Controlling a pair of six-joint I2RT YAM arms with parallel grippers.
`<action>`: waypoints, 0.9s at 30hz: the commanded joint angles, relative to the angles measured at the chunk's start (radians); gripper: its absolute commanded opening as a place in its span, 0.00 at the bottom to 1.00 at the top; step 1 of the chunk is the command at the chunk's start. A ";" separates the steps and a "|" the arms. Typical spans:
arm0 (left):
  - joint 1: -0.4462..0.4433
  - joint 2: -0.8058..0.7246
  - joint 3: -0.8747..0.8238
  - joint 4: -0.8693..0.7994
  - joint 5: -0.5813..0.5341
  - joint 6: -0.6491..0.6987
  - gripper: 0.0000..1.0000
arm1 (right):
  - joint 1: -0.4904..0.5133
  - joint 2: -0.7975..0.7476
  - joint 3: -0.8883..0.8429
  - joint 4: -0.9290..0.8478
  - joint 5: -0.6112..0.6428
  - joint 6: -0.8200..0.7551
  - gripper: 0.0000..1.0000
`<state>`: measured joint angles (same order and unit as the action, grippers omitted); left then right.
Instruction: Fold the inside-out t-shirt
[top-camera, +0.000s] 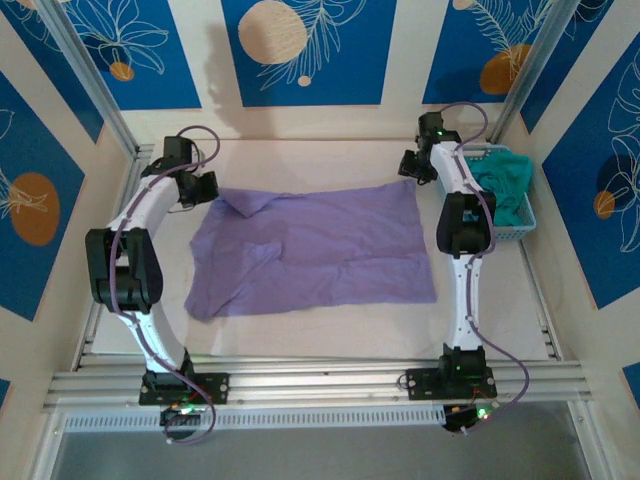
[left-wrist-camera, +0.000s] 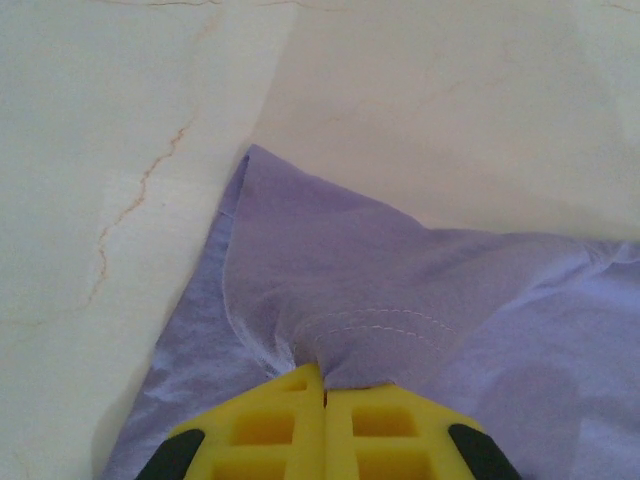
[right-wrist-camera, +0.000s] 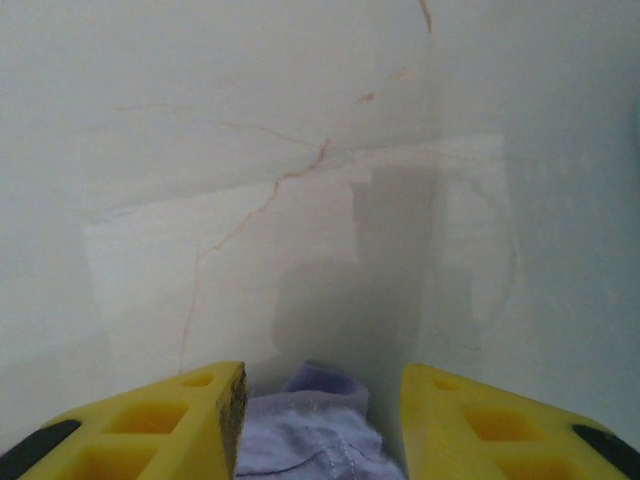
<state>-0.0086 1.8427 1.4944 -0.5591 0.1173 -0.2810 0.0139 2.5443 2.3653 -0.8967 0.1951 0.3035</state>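
Progress: t-shirt (top-camera: 315, 250) lies flat beside the basket (top-camera: 512, 234), a rough rectangle; I judge it part-folded, more folds left | left gripper (left-wrist-camera: 325, 385) clamped on the far corner away from the basket | right gripper (right-wrist-camera: 322, 385) jaws apart over the basket-side corner

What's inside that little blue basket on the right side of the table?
A crumpled teal-green garment lies in the blue basket. Anything underneath the cloth is covered, so I can't tell what else is there.

The lavender t-shirt (top-camera: 315, 250) lies spread and wrinkled across the frame's centre, its upper-left corner bunched up.
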 joint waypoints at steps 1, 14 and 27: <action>0.004 -0.002 0.029 0.023 0.032 0.002 0.00 | 0.007 0.035 0.048 -0.085 -0.002 0.020 0.45; 0.004 -0.001 0.030 0.013 0.040 0.006 0.00 | 0.011 0.018 0.067 -0.066 -0.005 -0.018 0.03; 0.022 -0.233 -0.100 -0.096 0.054 -0.009 0.00 | -0.004 -0.419 -0.467 0.237 -0.043 -0.161 0.00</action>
<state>0.0010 1.6905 1.4162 -0.5903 0.1673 -0.2821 0.0193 2.2398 1.9842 -0.7631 0.1848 0.1921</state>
